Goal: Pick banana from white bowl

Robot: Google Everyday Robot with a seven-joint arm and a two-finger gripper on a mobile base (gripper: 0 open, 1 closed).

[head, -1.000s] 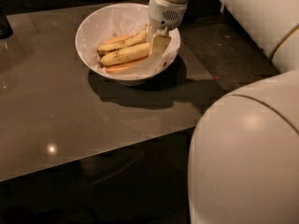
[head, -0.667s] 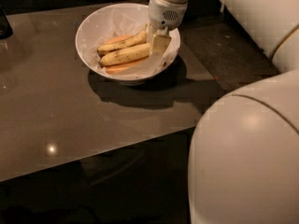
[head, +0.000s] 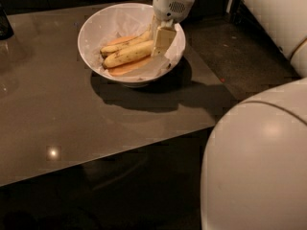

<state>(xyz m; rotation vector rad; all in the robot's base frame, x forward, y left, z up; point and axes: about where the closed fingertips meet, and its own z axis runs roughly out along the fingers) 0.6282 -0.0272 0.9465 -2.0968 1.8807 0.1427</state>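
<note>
Camera view shows the banana [head: 127, 55] lying in the white bowl [head: 91, 23] beside a thinner banana [head: 122, 44], its right end pinched between the narrow-set fingers [head: 164, 38] of the gripper [head: 159, 44], bowl standing on the desk [head: 57, 109].

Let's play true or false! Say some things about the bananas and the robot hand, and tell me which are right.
1. The banana lies inside the white bowl. True.
2. The gripper hangs over the floor. False: it is down in the bowl, at the banana's right end.
3. The bowl stands on a table. True.
4. Only one banana is in the bowl. False: a thinner banana lies beside it.
</note>
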